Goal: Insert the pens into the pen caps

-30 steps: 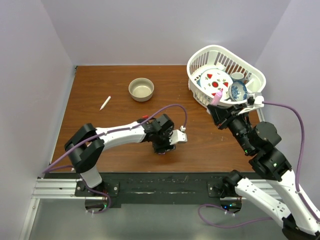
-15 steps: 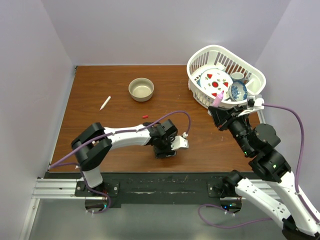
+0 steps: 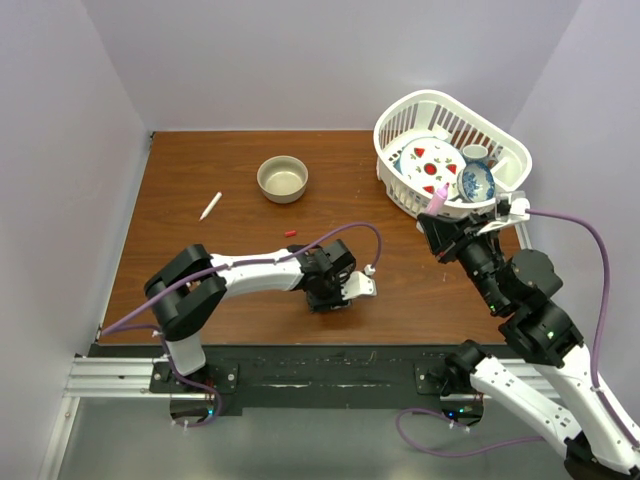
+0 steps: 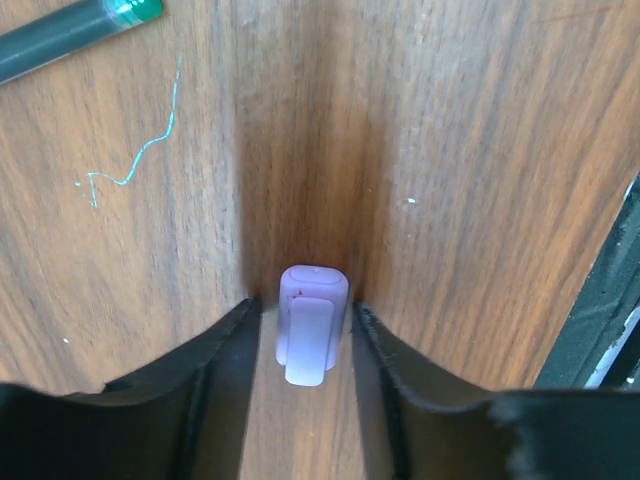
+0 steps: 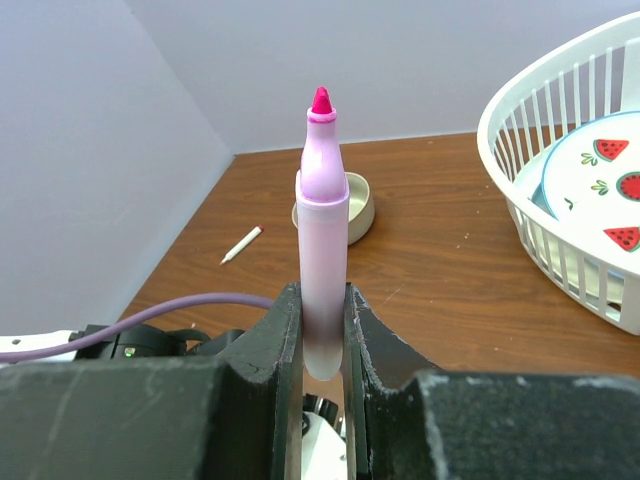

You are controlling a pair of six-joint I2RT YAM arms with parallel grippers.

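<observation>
A pale pink pen cap (image 4: 312, 320) lies on the wooden table between the fingers of my left gripper (image 4: 305, 305), which is open with a thin gap on each side of the cap. In the top view that gripper (image 3: 328, 299) points down at the table near the front middle. My right gripper (image 5: 322, 295) is shut on the chunky pink marker (image 5: 323, 230), held upright with its red tip up; from above it (image 3: 439, 200) is in front of the basket. A dark pen (image 4: 70, 35) lies beyond the left fingers. A white pen (image 3: 210, 206) and a red cap (image 3: 291, 233) lie on the table.
A tan round bowl (image 3: 283, 179) stands at the back middle. A white basket (image 3: 450, 150) holding dishes fills the back right corner, close behind the right gripper (image 3: 440, 225). The table's black front rail (image 4: 600, 330) runs just in front of the left fingers.
The left arm came down a little. The right arm with the pink marker has hardly moved.
</observation>
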